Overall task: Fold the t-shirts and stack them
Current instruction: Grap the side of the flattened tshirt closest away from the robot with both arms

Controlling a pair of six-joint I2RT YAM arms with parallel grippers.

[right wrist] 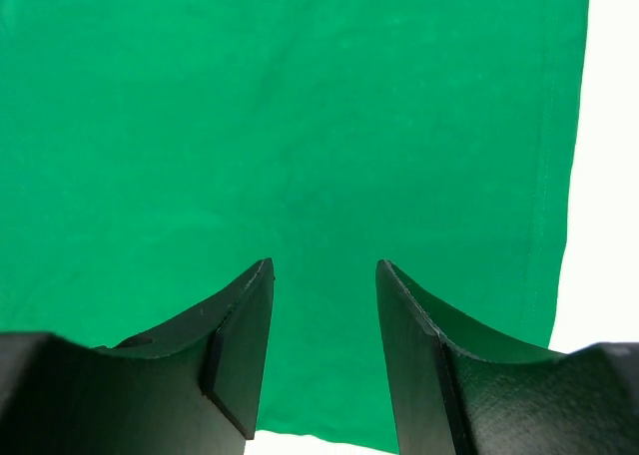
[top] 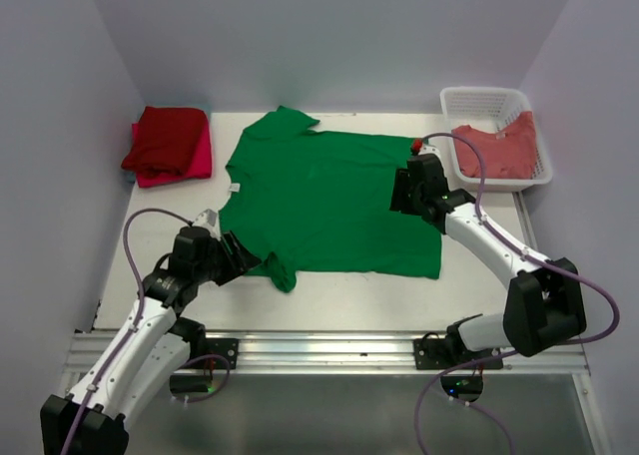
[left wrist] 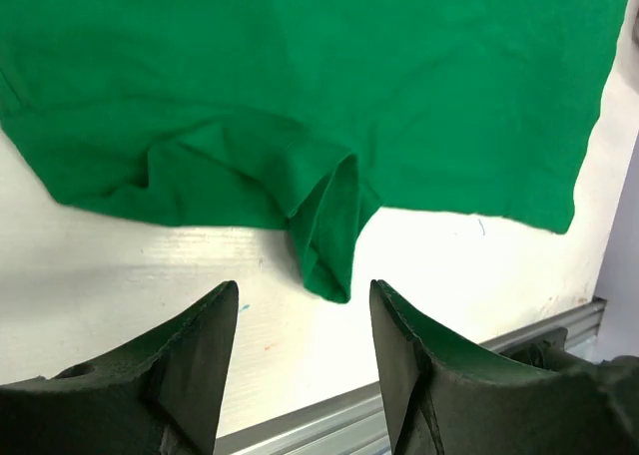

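A bright green t-shirt (top: 329,201) lies spread flat across the middle of the table, collar to the left and hem to the right. Its near sleeve (left wrist: 324,240) is bunched into a fold. My left gripper (top: 243,256) sits just short of that sleeve, open, with only bare table between its fingers (left wrist: 305,305). My right gripper (top: 404,191) hovers over the shirt's right side near the hem, open, with flat green cloth under the gap (right wrist: 324,275). A folded red t-shirt (top: 165,136) lies on a pink one (top: 192,168) at the back left.
A white lattice basket (top: 479,94) stands at the back right with a salmon-red t-shirt (top: 499,148) draped in it. An aluminium rail (top: 329,350) runs along the table's near edge. Walls close in the left, back and right sides.
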